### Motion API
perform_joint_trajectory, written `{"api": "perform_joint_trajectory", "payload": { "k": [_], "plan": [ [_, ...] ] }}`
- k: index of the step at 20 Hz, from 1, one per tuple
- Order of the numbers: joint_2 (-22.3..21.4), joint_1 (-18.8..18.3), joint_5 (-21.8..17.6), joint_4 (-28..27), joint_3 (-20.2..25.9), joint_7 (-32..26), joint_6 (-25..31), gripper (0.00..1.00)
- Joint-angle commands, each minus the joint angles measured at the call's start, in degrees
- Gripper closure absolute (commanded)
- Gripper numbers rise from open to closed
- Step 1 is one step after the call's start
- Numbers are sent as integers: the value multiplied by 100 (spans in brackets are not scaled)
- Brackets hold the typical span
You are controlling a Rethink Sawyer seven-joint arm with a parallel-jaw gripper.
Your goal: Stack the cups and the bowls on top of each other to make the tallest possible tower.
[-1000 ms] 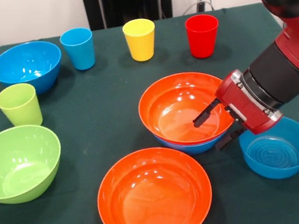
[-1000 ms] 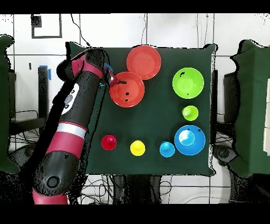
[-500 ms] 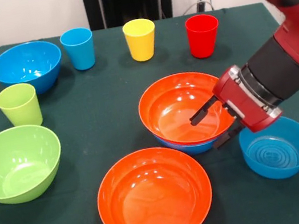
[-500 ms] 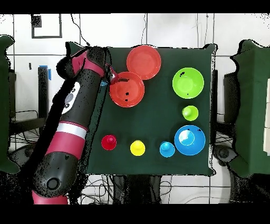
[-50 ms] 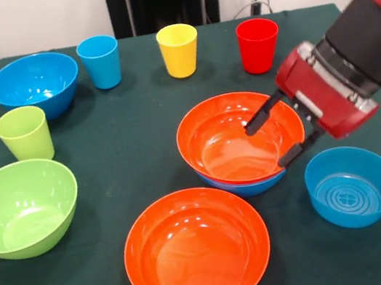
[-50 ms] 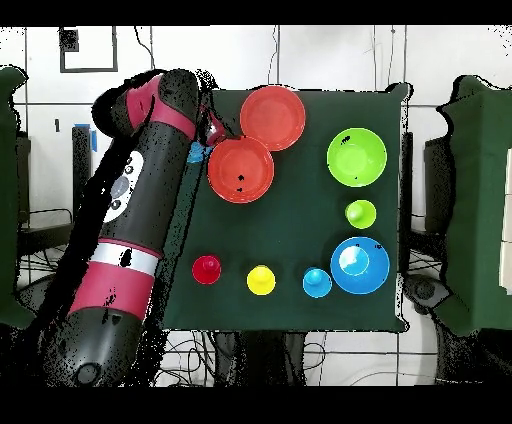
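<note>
An orange bowl sits nested in a deep blue bowl at mid-table; this is the tower, two bowls high. My gripper hangs open and empty over that orange bowl's right rim, one finger over the inside and one outside. A second orange bowl lies in front, and a smaller blue bowl to the right below my wrist. At the left are the green bowl, green cup and another blue bowl. The blue cup, yellow cup and red cup line the far edge.
In the overhead view my arm runs along the table's left edge and covers most of the smaller blue bowl. The nested orange bowl touches the other orange bowl. A dark green cloth covers the table.
My gripper has lifted and drawn up and to the right from beside the nested orange bowl's rim, staying open and empty. No bowl or cup has moved.
</note>
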Motion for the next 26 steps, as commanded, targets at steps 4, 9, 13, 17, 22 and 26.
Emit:
{"api": "perform_joint_trajectory", "payload": {
  "k": [4,9,13,17,22,26],
  "plan": [
    [-822,-213,-222,1243,1086,-704,-289,0],
    [-1064,-287,-337,1724,1443,-979,-816,0],
    [-1177,-363,-395,1920,1599,-1083,-809,0],
    [-1211,-408,-491,1978,1610,-1157,-585,0],
    [-1347,-484,-592,2176,1755,-1224,-769,0],
    [-1423,-570,-693,2249,1930,-1269,-923,0]
  ]
}}
